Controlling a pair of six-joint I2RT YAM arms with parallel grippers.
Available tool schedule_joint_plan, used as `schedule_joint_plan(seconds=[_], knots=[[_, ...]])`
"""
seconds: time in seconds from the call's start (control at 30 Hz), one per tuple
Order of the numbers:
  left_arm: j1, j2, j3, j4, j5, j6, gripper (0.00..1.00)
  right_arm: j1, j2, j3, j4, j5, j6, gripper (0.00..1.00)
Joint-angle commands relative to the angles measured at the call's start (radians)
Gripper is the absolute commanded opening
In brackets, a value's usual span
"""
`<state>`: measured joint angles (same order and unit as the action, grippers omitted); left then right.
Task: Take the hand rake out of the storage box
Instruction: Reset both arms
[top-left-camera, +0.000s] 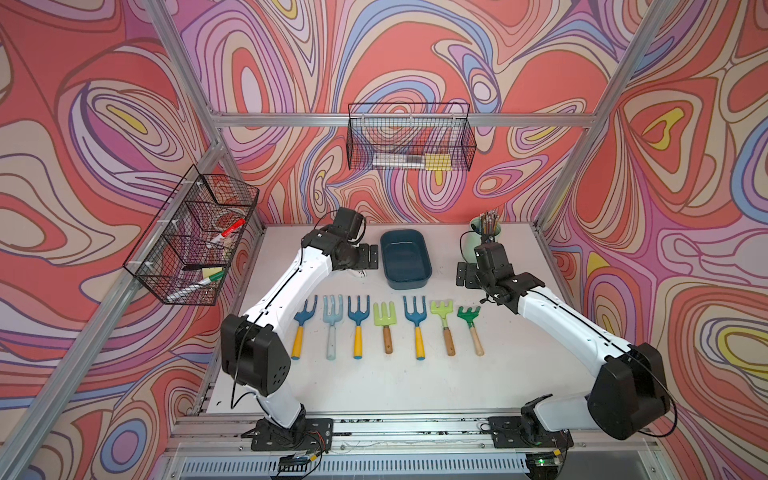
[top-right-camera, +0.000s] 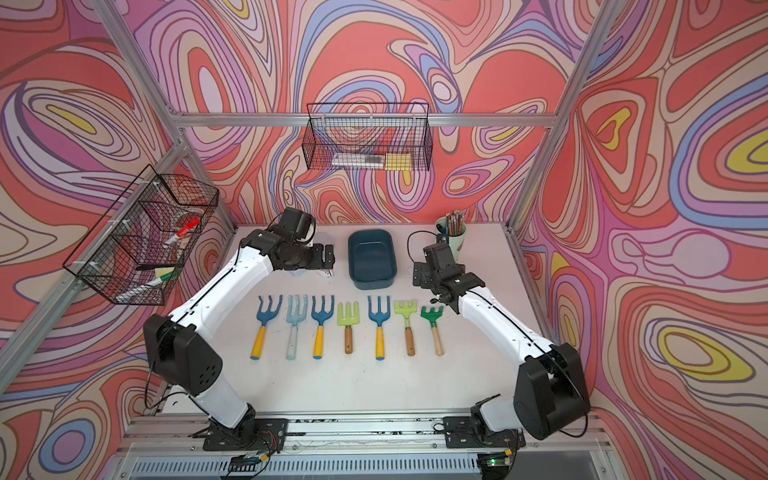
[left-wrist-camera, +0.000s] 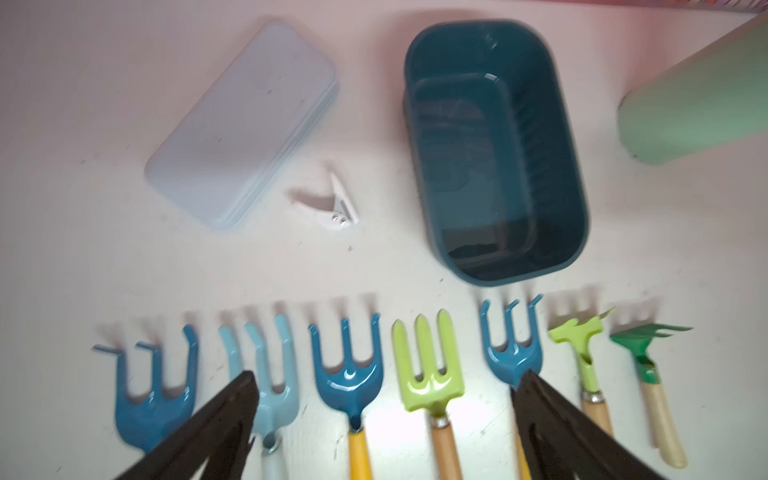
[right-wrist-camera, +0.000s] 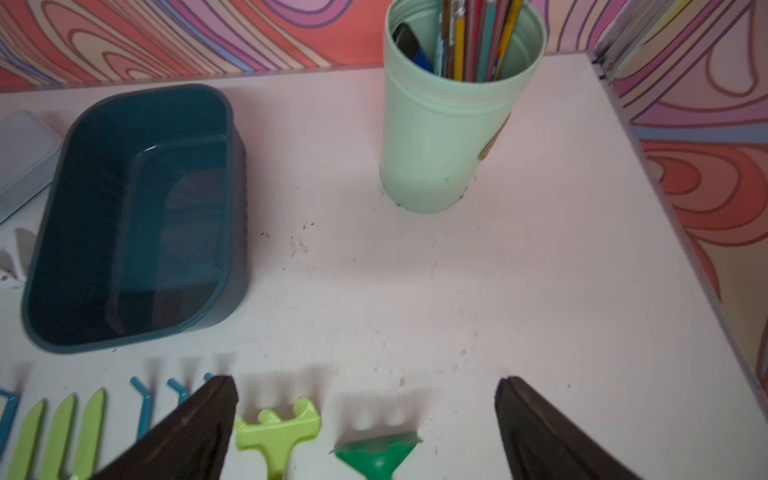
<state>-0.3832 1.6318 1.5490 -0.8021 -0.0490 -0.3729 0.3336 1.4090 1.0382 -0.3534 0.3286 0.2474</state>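
Judging by how things lie, the job looks all but done. The storage box (top-left-camera: 405, 259) stands empty at the back of the desk (top-left-camera: 374, 386). Seven garden hand tools (top-left-camera: 388, 328) lie in a row in front of it, clear of its wall. The dark green hand rake (right-wrist-camera: 376, 453) sits at the right end of that row, with the lime hand rake (right-wrist-camera: 276, 424) just beside it.

The right gripper (right-wrist-camera: 365, 380) is up off the desk near these two, its fingers (right-wrist-camera: 199, 424) spread wide with nothing between them. The left gripper (left-wrist-camera: 386, 378) is equally wide and empty on the box's other side.

What remains, I judge, is a clean retreat. Each arm should go straight up before swinging away, so no finger clips a tine or handle. The right arm should also keep off the mint-green pencil cup (right-wrist-camera: 449, 137) close by.
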Motion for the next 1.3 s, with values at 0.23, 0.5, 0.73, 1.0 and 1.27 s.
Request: schedule_joint_plan(seconds=[0.23, 0.5, 0.73, 1.0, 1.27], knots=[[0.081, -0.224, -0.473, 0.429, -0.345, 0.208, 0.99, -0.29, 0.047, -0.255, 0.536, -0.211, -0.092, 0.98], [0.207, -0.435, -0.906, 0.937, -0.312, 0.296, 0.99, -0.339, 0.118, -0.442, 0.899, -0.152, -0.152, 0.98], [0.274, -0.378, -1.081, 1.269, -0.235, 0.39, 0.99, -0.346, 0.214, -0.593, 1.28, -0.137, -0.149, 0.98], [0.316, -0.114, -1.22, 1.764, -0.101, 0.388, 0.99, -0.344, 0.287, -0.666, 1.484, -0.165, -0.168, 0.98], [0.356, -0.106, -1.187, 1.693, 0.061, 0.399, 0.99, -0.344, 0.288, -0.583, 1.333, -0.219, -0.192, 0.98]])
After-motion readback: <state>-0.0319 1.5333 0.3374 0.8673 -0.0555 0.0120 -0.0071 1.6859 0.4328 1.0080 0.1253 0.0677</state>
